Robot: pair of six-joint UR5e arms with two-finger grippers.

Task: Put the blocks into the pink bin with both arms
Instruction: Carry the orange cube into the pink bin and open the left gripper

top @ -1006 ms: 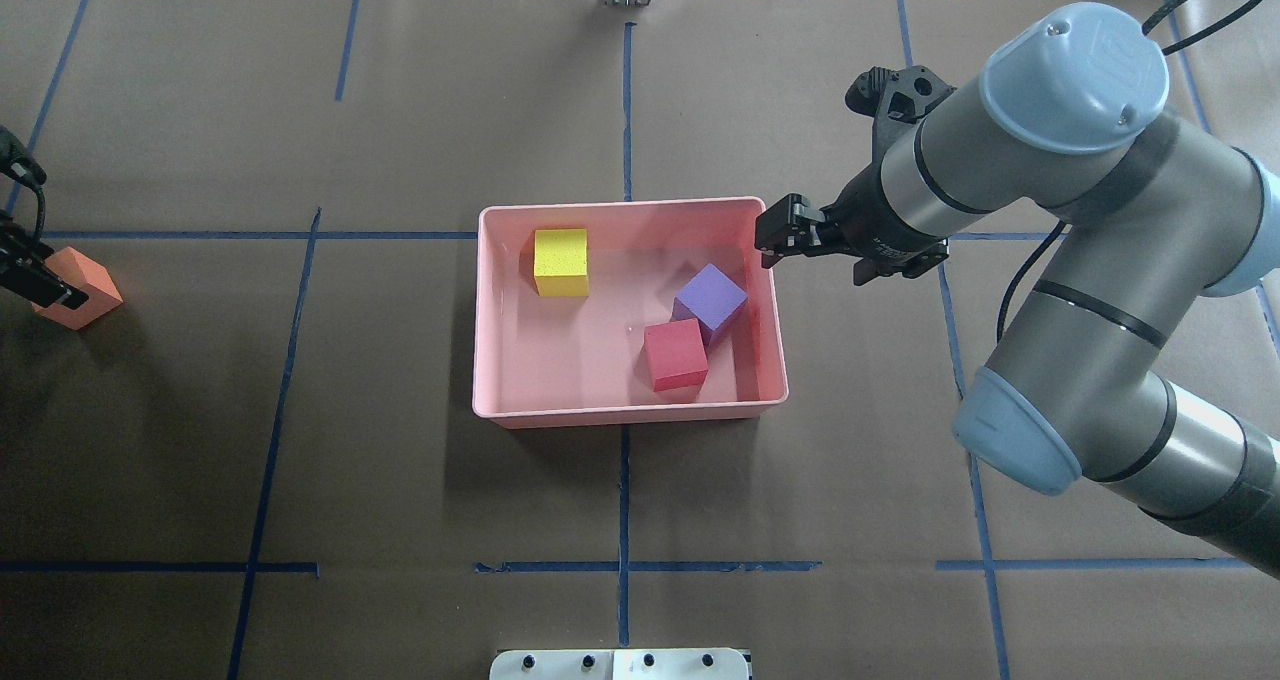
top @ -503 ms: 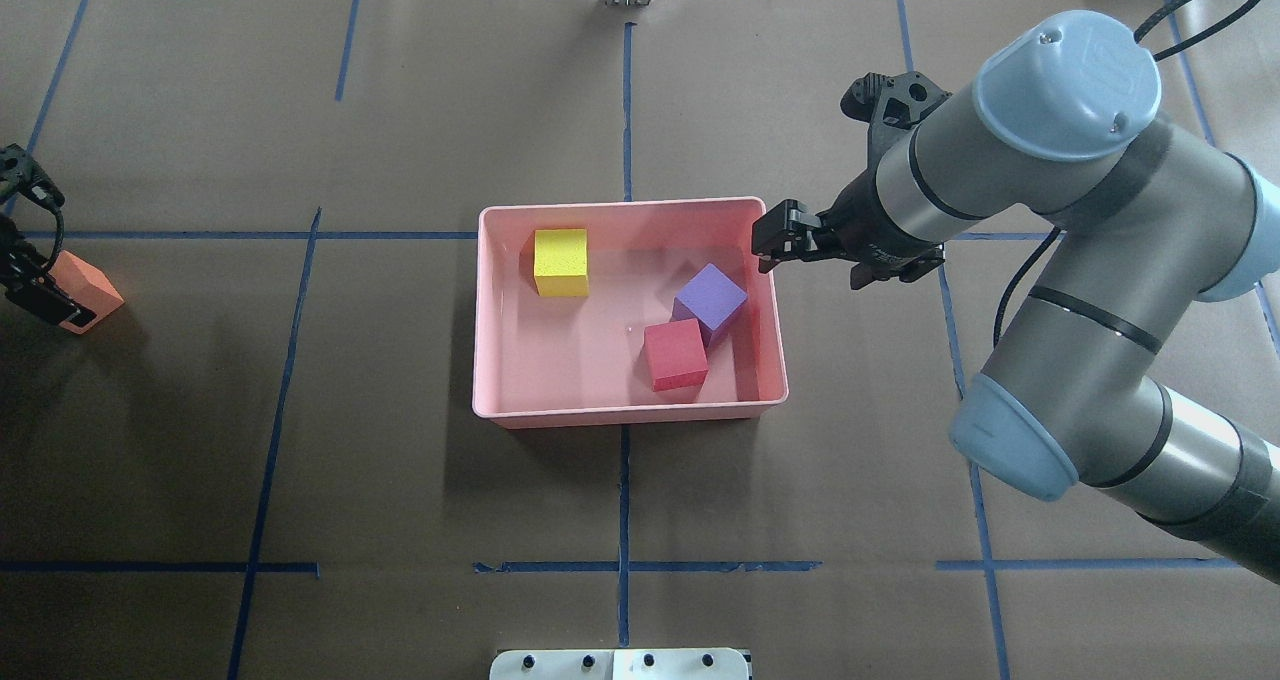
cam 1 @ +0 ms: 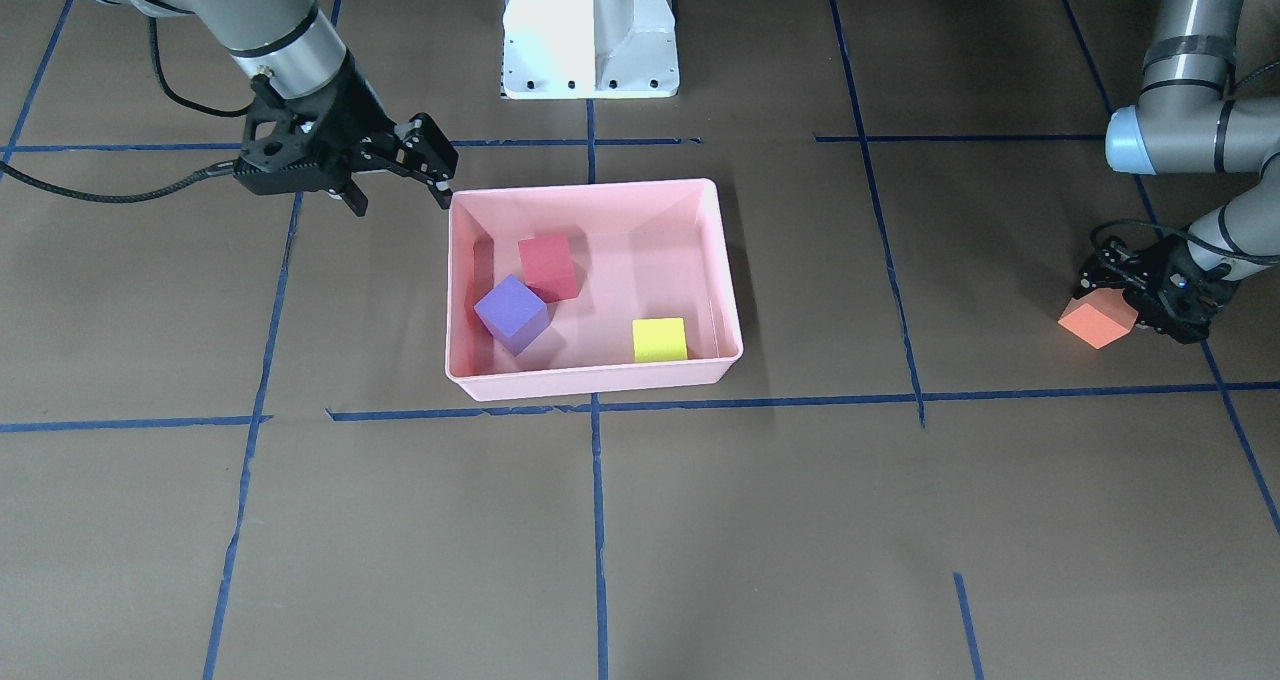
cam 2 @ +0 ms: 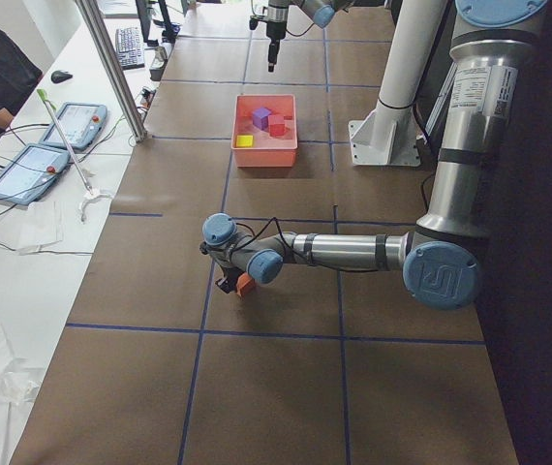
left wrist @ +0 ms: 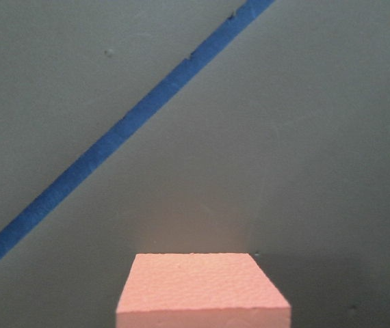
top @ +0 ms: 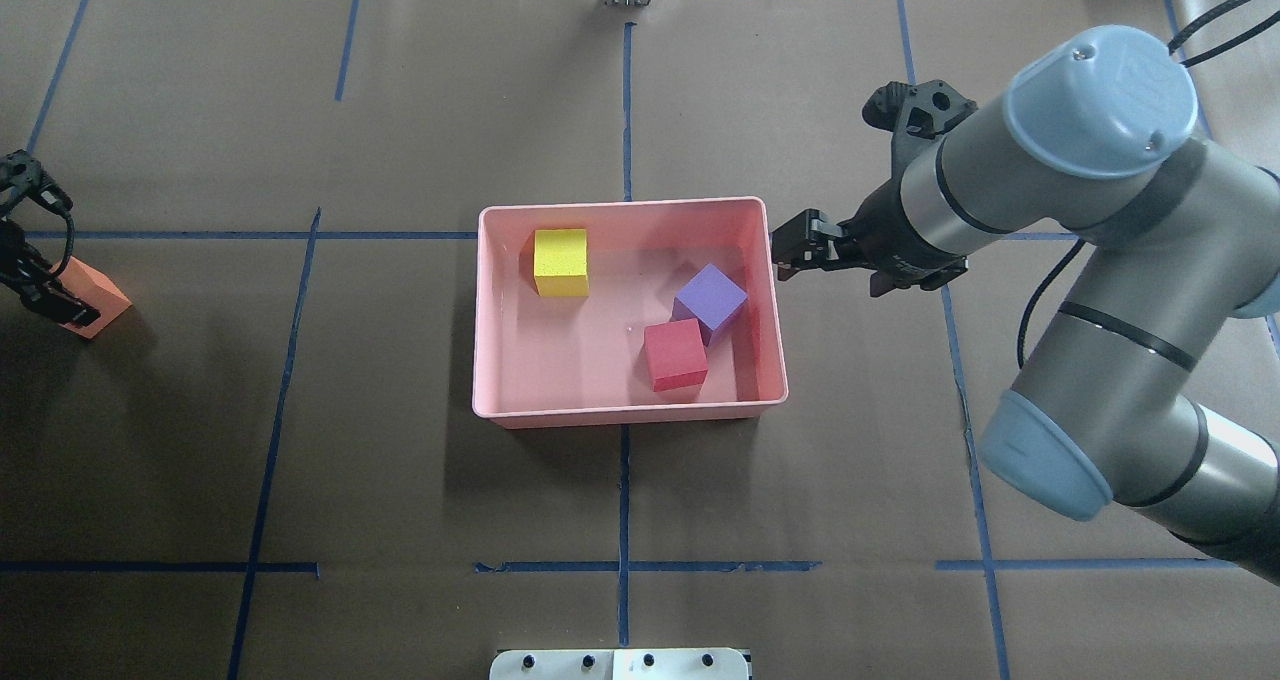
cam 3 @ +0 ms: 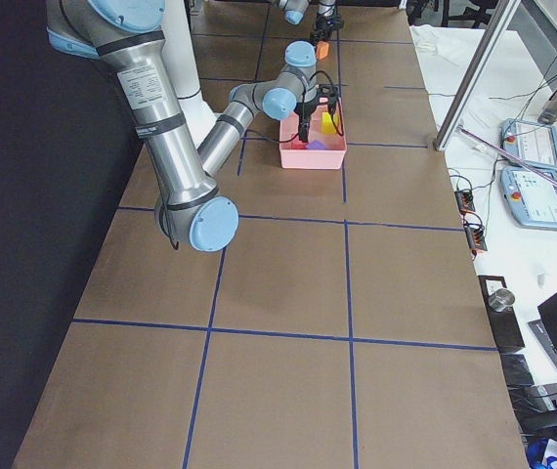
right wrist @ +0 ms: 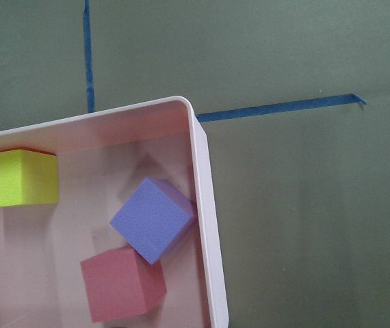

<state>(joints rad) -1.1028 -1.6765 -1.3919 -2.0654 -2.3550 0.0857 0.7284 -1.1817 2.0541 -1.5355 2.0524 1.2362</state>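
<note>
The pink bin (top: 625,415) stands mid-table and also shows in the front view (cam 1: 590,385). In it lie the yellow-green block (top: 561,261), the purple block (top: 711,299) and the red block (top: 675,353); the purple one touches the red one. My right gripper (top: 783,252) is open and empty, just outside the bin's right wall. The orange block (top: 98,298) is at the far left, tilted. My left gripper (top: 48,295) is closing on it, close over the table. The left wrist view shows the orange block (left wrist: 202,290) at the bottom centre.
The white pedestal (cam 1: 590,30) stands behind the bin on the robot's side. Blue tape lines (top: 625,90) cross the brown table cover. A metal post (cam 2: 111,68) and tablets (cam 2: 63,126) sit past the table's far edge.
My right gripper has moved only very slightly to the right. My left gripper and the orange block have shifted slightly right, towards the bin.
</note>
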